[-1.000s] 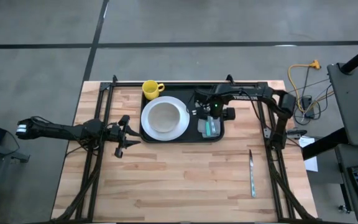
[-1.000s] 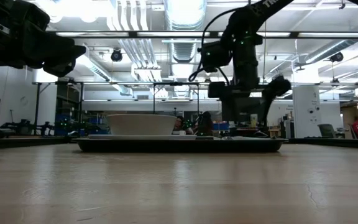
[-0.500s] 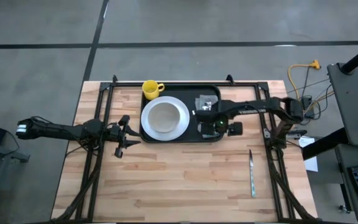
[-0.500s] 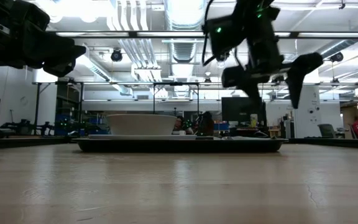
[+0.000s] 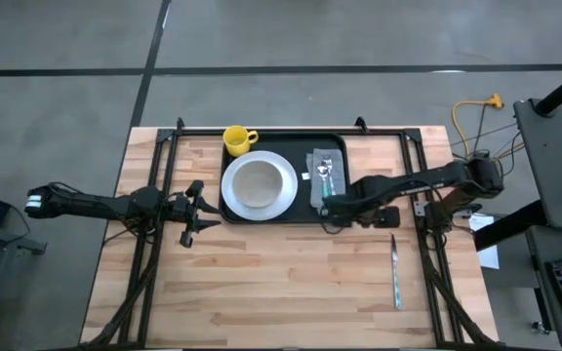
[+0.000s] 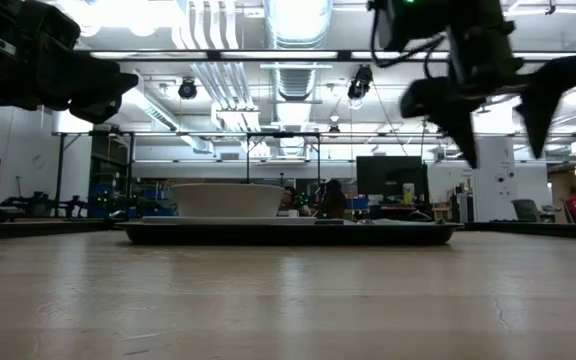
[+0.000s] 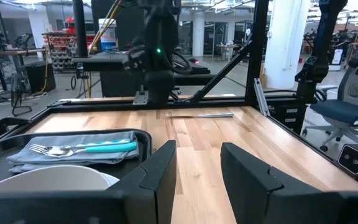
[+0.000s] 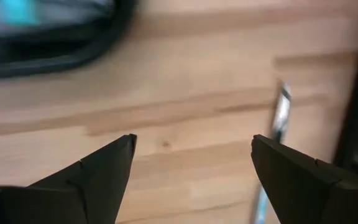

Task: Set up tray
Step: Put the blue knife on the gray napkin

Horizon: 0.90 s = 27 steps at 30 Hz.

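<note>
The black tray (image 5: 286, 216) lies at the table's far middle. On it are a white plate with a bowl (image 5: 259, 185), a yellow mug (image 5: 237, 138) and a grey napkin (image 5: 326, 175). A teal-handled fork (image 7: 82, 149) lies on the napkin. A knife (image 5: 395, 271) lies flat on the wood, nearer and to the right. My right gripper (image 5: 379, 216) hangs open above bare wood just off the tray's near right corner, and also shows in the low view (image 6: 498, 115). My left gripper (image 5: 191, 213) waits open left of the tray.
In the right wrist view the tray's rim (image 8: 55, 59) and the knife (image 8: 278, 124) flank the open right gripper (image 8: 191, 149). The left gripper (image 7: 197, 168) looks across the tray (image 7: 143, 140). Black frame rails (image 5: 154, 195) run along both table sides. Bare wood spans the near half.
My right gripper has moved from above the napkin on the tray toward the table's near right, off the tray and over bare wood. The napkin with the fork on it is now uncovered. The left arm has kept still.
</note>
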Motion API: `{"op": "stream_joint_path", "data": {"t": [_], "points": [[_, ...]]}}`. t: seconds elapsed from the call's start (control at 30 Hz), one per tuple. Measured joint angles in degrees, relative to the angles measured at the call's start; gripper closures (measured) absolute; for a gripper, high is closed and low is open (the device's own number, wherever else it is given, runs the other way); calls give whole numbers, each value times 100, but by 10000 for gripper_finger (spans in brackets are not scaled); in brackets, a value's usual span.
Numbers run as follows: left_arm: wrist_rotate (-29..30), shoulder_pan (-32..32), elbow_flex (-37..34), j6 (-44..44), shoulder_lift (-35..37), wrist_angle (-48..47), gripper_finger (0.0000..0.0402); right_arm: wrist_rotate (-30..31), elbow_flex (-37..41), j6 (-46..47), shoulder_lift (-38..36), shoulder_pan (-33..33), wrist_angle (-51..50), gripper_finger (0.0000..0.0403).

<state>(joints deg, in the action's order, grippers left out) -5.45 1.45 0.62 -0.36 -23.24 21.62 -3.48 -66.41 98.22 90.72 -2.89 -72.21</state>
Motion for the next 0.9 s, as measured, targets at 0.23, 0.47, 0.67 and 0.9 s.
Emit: {"op": "stream_joint_path", "data": {"t": [0.23, 0.47, 0.67, 0.9], "points": [[0, 1, 0, 2, 0, -1, 294, -689, 848, 507, -312, -431, 175, 108], [0, 2, -2, 2, 0, -1, 294, -393, 1671, 1535, -1119, -1411, 856, 108], [0, 2, 0, 2, 2, 0, 294, -158, 2198, 2520, -1693, -2277, 1074, 108], [0, 0, -2, 2, 2, -1, 294, -62, 2338, 3239, -1646, -3100, 1328, 108]]}}
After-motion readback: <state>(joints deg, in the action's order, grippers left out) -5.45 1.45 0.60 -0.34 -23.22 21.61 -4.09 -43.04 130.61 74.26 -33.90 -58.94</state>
